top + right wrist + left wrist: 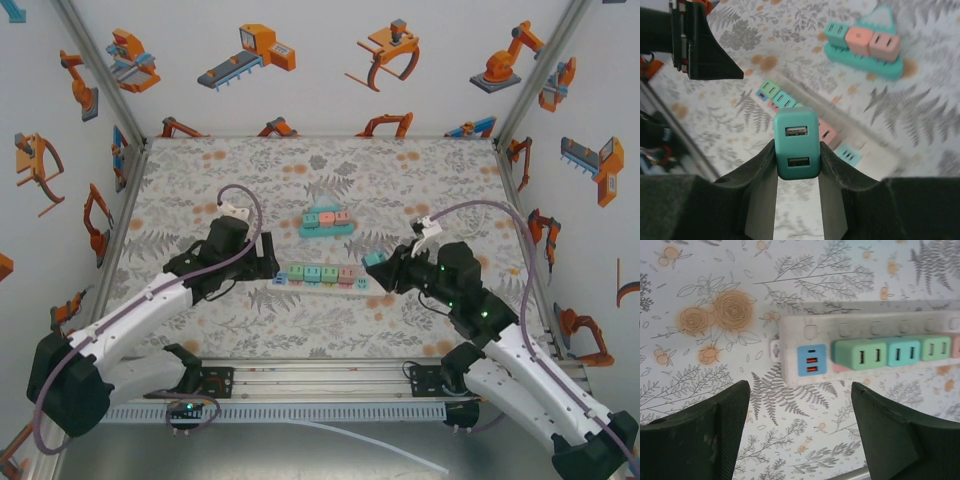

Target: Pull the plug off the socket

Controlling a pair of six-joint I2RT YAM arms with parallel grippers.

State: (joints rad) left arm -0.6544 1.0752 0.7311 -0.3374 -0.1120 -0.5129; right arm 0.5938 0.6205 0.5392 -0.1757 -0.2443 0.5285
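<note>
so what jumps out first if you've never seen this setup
The teal cube-shaped USB plug clamped in the right gripper, held just off the right end of the long white plastic power strip at table centre. Next, the left gripper, open, at the strip's left end, and a teal triangular socket block with plugs farther back.

power strip (790, 335) cut off at right edge, pink plug (955, 346) clipped
</note>
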